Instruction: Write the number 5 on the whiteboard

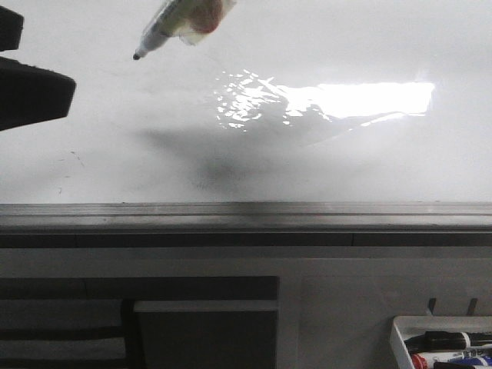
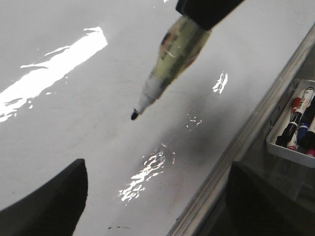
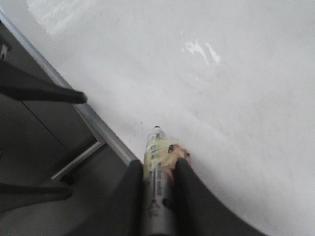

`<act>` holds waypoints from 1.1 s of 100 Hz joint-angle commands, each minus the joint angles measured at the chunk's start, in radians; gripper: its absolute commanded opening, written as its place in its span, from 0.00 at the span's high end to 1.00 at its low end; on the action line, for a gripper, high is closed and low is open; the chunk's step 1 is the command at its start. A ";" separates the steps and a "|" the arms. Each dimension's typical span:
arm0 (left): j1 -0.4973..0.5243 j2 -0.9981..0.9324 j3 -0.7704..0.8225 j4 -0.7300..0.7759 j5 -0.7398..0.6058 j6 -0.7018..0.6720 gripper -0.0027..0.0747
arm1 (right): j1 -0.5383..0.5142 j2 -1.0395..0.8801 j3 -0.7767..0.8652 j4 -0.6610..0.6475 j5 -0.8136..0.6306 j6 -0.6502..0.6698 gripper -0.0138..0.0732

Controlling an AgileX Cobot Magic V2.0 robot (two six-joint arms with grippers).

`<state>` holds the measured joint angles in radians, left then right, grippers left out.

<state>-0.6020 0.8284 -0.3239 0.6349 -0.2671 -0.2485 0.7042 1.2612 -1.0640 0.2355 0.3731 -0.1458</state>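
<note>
From where I stand the whiteboard [image 1: 115,154] fills the upper half of the front view, glossy and white, with a bright patch of glare at about 2 o'clock from its middle and a soft grey shadow lying under the centre. Its grey metal edge strip [image 1: 246,211] runs straight across below it. No drawn digit shows on the board; only a few faint smudges and specks mark it toward 9 o'clock.

The marker [image 1: 181,23] hangs at 12 o'clock, slanted, its dark tip pointing down toward 8 o'clock. In the left wrist view the tip has clear white board all around it, and whether it touches the surface I cannot tell.

The right pincer [image 3: 160,184] is pinching the marker barrel between its two dark fingers [image 3: 189,196], the writing tip toward the board.

The left pincer [image 2: 157,196] is spread wide, nothing between its fingers; in the front view a dark part of it sits at 9 o'clock, well apart from the marker.

A small white tray [image 1: 442,342] at 5 o'clock, below the board, holds several markers.
</note>
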 commanded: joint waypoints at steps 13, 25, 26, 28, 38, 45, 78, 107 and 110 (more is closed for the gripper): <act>0.000 -0.021 -0.011 -0.054 -0.055 -0.012 0.29 | -0.039 0.092 -0.175 0.003 0.008 -0.042 0.90; 0.000 -0.021 -0.011 -0.054 -0.055 -0.012 0.29 | -0.063 0.150 -0.248 0.001 0.019 -0.047 0.90; 0.000 -0.021 -0.011 -0.054 -0.055 -0.012 0.29 | -0.065 0.153 -0.256 0.001 0.024 -0.047 0.90; 0.000 -0.021 -0.011 -0.054 -0.055 -0.012 0.29 | -0.071 0.158 -0.264 0.001 0.031 -0.047 0.90; 0.000 -0.021 -0.011 -0.054 -0.055 -0.012 0.29 | -0.088 0.191 -0.307 -0.001 0.090 -0.047 0.90; 0.000 -0.021 -0.011 -0.054 -0.055 -0.012 0.29 | -0.095 0.208 -0.301 -0.001 0.114 -0.047 0.90; 0.000 -0.021 -0.011 -0.054 -0.055 -0.012 0.29 | -0.089 0.209 -0.219 0.002 0.110 -0.047 0.90; 0.000 -0.021 -0.011 -0.054 -0.055 -0.012 0.29 | -0.114 0.148 -0.169 -0.003 0.204 -0.044 0.89; 0.000 -0.021 -0.011 -0.054 -0.056 -0.012 0.29 | -0.105 0.151 -0.148 0.011 0.186 -0.044 0.89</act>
<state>-0.6020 0.8152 -0.3084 0.6039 -0.2634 -0.2485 0.5948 1.4432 -1.2262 0.2470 0.6013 -0.1821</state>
